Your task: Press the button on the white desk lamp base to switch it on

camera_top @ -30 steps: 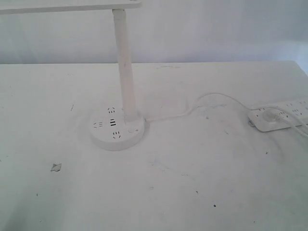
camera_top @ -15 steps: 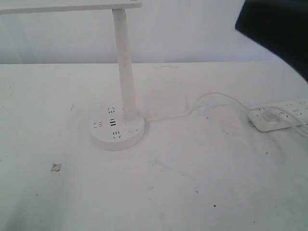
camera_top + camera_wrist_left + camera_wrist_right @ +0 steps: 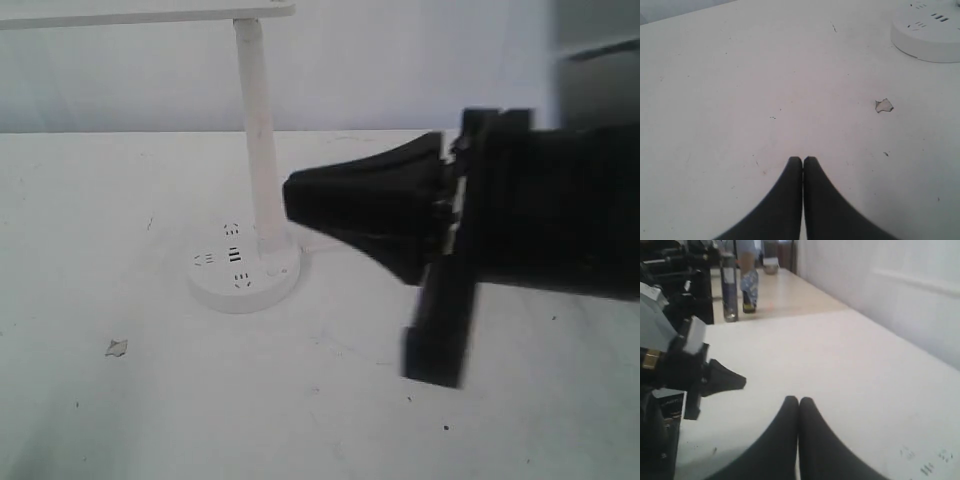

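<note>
**A:** On the left of the table [image 3: 80, 220], what is there?

**B:** Only a small scrap [image 3: 117, 347]. Right of it sits the base [image 3: 240, 298] with the stem [image 3: 258, 130] rising from it. The button [image 3: 282, 268] is on the base's right side, near the rim.

**A:** And the dark mass further right?

**B:** The right gripper [image 3: 292, 203], tips together and empty, pointing toward the stem (too blurred to judge how near). I take this as the approach, with nothing pressed yet. Next, that tip must come down onto the button, clear of the USB slots [image 3: 236, 255].

**A:** And the left gripper [image 3: 802, 161]?

**B:** Fingers pressed together, holding nothing, over bare table well apart from the base. Only its own wrist view shows it clearly. The right wrist view confirms that its tips are together, but I cannot find the button there, so only the exterior view places it.
</note>
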`<action>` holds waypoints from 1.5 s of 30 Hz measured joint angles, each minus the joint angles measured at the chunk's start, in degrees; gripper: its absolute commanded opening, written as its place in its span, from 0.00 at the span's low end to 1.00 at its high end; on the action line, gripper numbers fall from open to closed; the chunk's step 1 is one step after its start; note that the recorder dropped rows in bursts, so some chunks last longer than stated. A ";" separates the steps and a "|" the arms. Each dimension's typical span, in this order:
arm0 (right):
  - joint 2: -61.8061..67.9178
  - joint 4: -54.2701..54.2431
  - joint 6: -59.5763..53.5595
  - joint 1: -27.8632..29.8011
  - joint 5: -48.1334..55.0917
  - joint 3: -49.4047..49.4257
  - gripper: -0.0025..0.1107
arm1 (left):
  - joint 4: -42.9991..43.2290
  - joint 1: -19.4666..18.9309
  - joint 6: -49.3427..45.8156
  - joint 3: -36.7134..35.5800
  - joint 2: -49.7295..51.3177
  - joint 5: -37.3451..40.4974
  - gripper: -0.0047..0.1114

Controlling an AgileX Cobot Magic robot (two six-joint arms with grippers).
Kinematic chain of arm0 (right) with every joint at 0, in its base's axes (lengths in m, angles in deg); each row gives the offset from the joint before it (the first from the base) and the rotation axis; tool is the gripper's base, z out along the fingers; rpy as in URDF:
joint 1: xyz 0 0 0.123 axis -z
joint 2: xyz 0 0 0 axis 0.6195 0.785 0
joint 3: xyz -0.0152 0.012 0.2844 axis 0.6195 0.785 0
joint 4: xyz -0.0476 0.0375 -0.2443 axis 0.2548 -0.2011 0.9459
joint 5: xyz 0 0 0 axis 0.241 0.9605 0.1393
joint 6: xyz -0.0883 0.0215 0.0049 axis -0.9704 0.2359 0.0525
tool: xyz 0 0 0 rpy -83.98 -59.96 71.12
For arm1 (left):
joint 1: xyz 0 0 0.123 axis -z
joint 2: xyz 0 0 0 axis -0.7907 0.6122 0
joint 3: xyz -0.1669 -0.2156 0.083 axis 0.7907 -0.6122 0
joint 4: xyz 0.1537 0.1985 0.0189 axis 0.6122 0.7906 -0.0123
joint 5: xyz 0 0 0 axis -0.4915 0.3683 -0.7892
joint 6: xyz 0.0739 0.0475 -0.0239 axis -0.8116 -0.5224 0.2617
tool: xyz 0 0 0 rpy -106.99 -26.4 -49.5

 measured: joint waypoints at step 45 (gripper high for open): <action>56.35 -33.71 -19.30 -13.61 50.81 -36.14 0.02 | 0.00 0.00 0.00 0.00 0.00 0.00 0.04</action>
